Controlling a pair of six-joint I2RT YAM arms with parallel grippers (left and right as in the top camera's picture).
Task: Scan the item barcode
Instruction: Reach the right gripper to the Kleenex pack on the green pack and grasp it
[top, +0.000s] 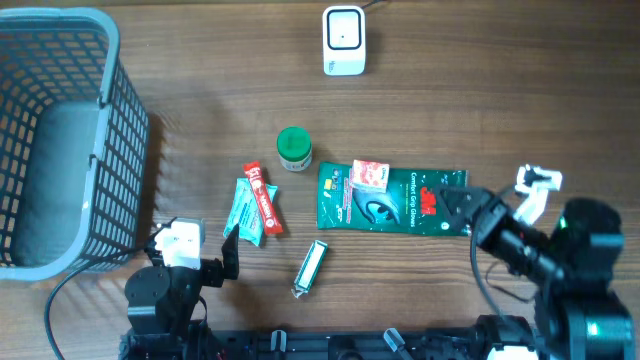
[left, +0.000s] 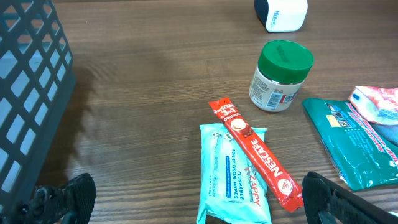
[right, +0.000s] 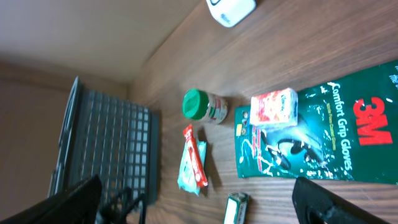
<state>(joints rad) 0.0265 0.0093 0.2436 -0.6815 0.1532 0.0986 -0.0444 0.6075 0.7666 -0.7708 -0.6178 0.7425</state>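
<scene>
The item closest to your right gripper (top: 450, 208) is the green glove packet (top: 390, 198). It lies flat on the bench (top: 500, 90), a little right of the middle, with its long side running left to right. It is dark green, with a red "3M" mark, the white words "Comfort Grip Gloves" and a picture of a glove. A small red and white packet (top: 369, 175) lies on its far left corner. You cannot make out a barcode on it from these views. The scanner (top: 343, 40), a small white box with a dark window, stands at the far side of the bench, well apart from the packet.

Your right gripper is over the right end of the glove packet. Its fingers (right: 336, 199) stand wide apart and hold nothing; they are well above the packet, not touching it. Your left gripper (top: 195, 255) is at the near edge, just beside the basket (top: 60, 140), and its fingers (left: 62, 199) are fully spread and empty too.

The basket, a dark grid, takes the whole left side. A green-lidded jar (top: 294, 148) stands just left of the packet's far corner. A red Nescafé stick (top: 264, 198) lies across a teal tissue pack (top: 243, 213), left of the packet. A small green pack (top: 311, 267) lies near the front edge. Between the glove packet and the scanner the bench is bare wood, and so is the far right part.
</scene>
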